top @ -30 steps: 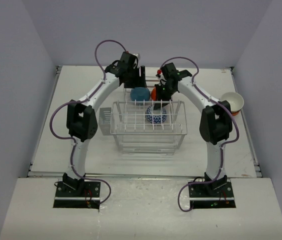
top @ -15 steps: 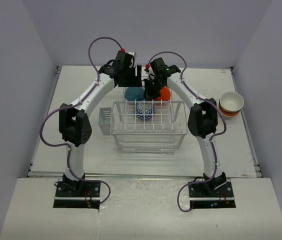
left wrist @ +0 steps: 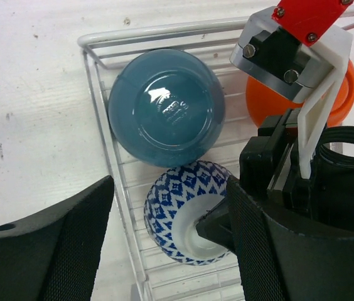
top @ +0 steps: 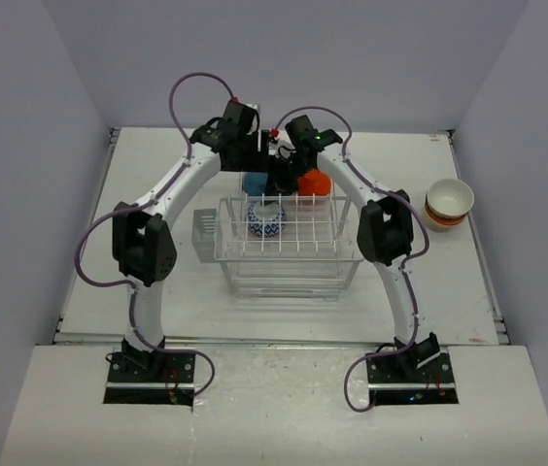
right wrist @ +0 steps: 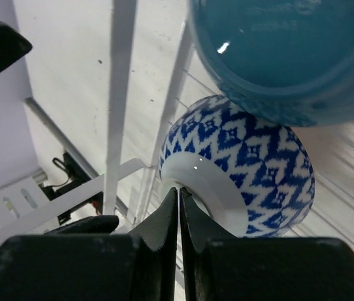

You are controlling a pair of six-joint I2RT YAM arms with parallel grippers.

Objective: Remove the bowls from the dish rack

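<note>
the left arm (top: 148,243) and right arm (top: 383,233) arch over the dish rack (top: 289,264), meeting above its far edge, where a blue-and-white bowl (top: 265,223), blue bowl (top: 253,183) and orange bowl (top: 315,183) show.

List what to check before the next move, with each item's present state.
1. Right claw shut, tips against the patterned bowl: ok.
2. Left claw open: ok.
3. Patterned bowl lifted free of the rack: not yet.
4. Blue bowl apart from the patterned bowl: cannot tell.
5. Room between the two claws: not ok, they crowd each other.
6. Stacked bowls at the right, upright: ok.
</note>
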